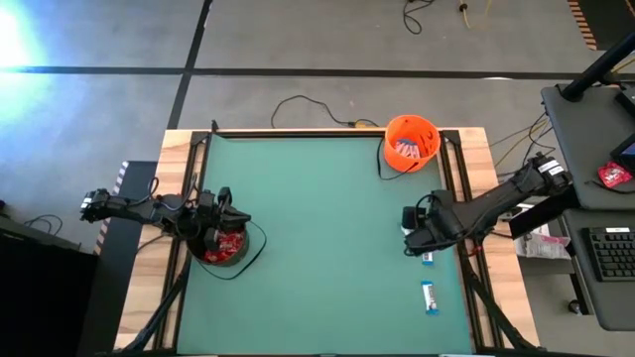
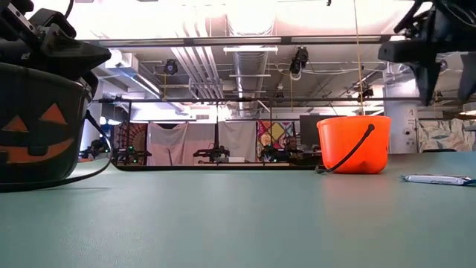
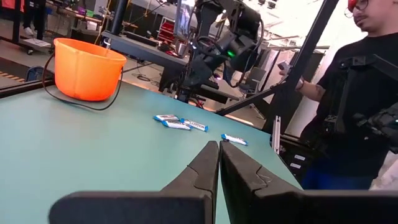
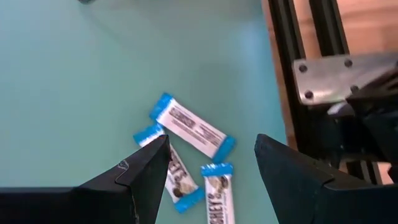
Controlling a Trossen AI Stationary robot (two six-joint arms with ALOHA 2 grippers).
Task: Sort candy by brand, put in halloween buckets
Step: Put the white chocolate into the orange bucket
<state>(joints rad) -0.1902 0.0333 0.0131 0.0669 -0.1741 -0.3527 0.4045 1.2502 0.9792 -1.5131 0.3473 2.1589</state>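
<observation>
The black bucket (image 1: 226,248) stands near the table's left edge with red packets (image 1: 228,242) inside. My left gripper (image 1: 220,203) hovers over it, shut and empty; its fingers (image 3: 219,149) show closed in the left wrist view. My right gripper (image 4: 211,155) is open and raised above three white-and-blue bars (image 4: 193,130) lying flat near the right edge (image 1: 427,257). Another bar (image 1: 430,296) lies nearer the near edge. The orange bucket (image 1: 410,142) sits at the far right corner, holding candy.
The black bucket's wire handle (image 1: 256,253) lies on the mat beside it. A dark frame rail (image 4: 311,37) runs along the table's right edge close to the bars. A person (image 3: 367,93) stands beyond the near edge. A cable (image 1: 308,104) trails off the far edge.
</observation>
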